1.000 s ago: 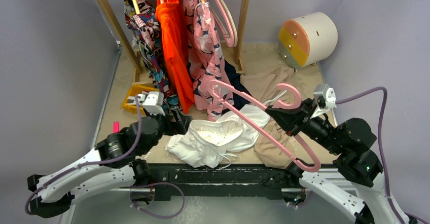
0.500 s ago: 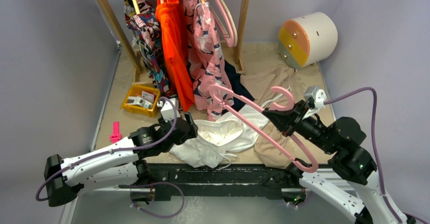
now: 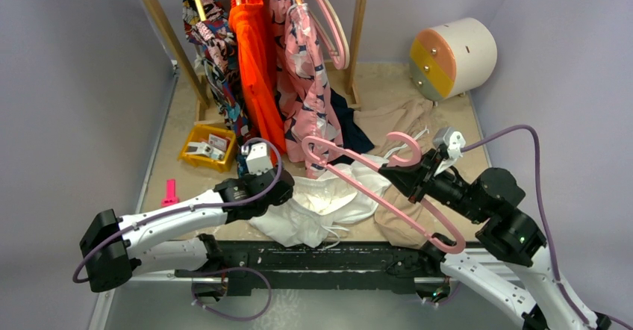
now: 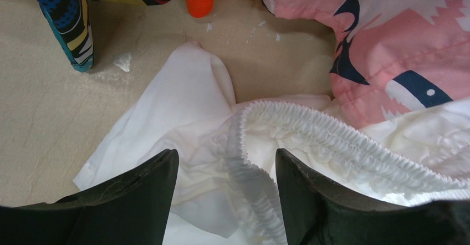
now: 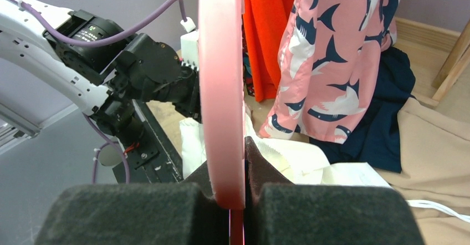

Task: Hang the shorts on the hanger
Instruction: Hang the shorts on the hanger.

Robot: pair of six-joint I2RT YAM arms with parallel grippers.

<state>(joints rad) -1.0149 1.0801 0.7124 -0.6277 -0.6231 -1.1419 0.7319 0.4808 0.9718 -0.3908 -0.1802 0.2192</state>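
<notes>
Left arm has swung in from the left side of the bench (image 3: 164, 158). The left fingers (image 4: 138, 200) now straddle the gathered waistband (image 4: 310, 128) of the shorts (image 4: 183, 101), narrowing but still apart with nothing pinched, so a waistband grab looks next. Right fingers (image 5: 122, 212) stay clamped on the hanger (image 5: 221, 90), nudged left over the shorts heaped at the bench's near edge. Only the left wrist view shows the waistband between the fingers; the top view shows the hanger-over-shorts layout.

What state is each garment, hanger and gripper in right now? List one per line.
white shorts, crumpled on the table, waistband gaping
pink hanger, held off the table
left gripper, open, either side of the waistband
right gripper, shut on the pink hanger
pink patterned garment, hanging on the rack
tan garment, lying on the table
</notes>
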